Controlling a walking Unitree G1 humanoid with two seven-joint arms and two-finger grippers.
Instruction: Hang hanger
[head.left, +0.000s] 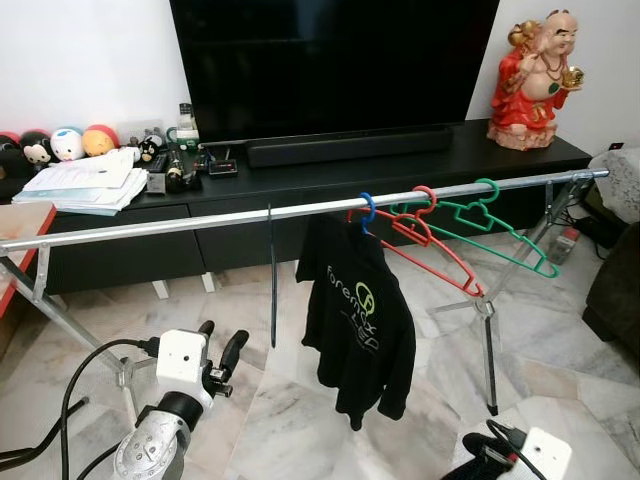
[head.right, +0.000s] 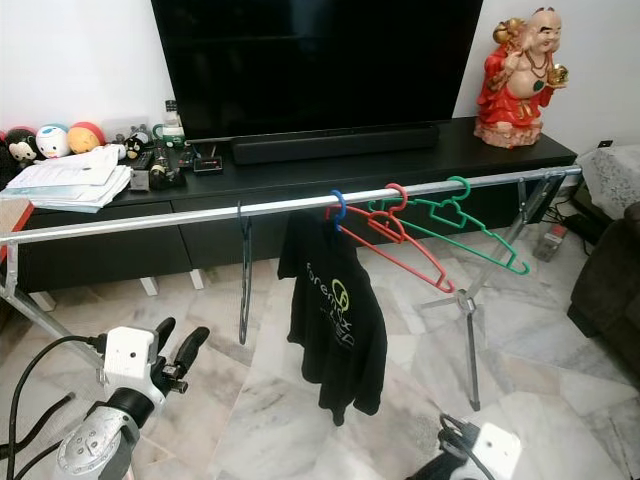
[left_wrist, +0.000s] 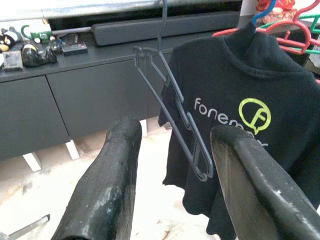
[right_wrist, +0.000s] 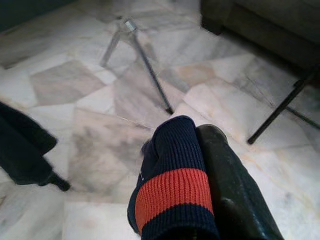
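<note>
Marble floor, grey hanger (head.left: 272, 275) on rail (head.left: 200, 221), left claw (head.left: 220, 352) open, right claw (right_wrist: 200, 165) gripping striped garment (right_wrist: 172, 190)

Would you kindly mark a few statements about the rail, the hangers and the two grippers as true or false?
1. A grey hanger hangs empty on the rail. True.
2. The black shirt hangs from a green hanger. False: its hook is blue.
3. The left gripper is open. True.
4. The right gripper is empty. False: it is shut on a navy and red striped cloth.
</note>
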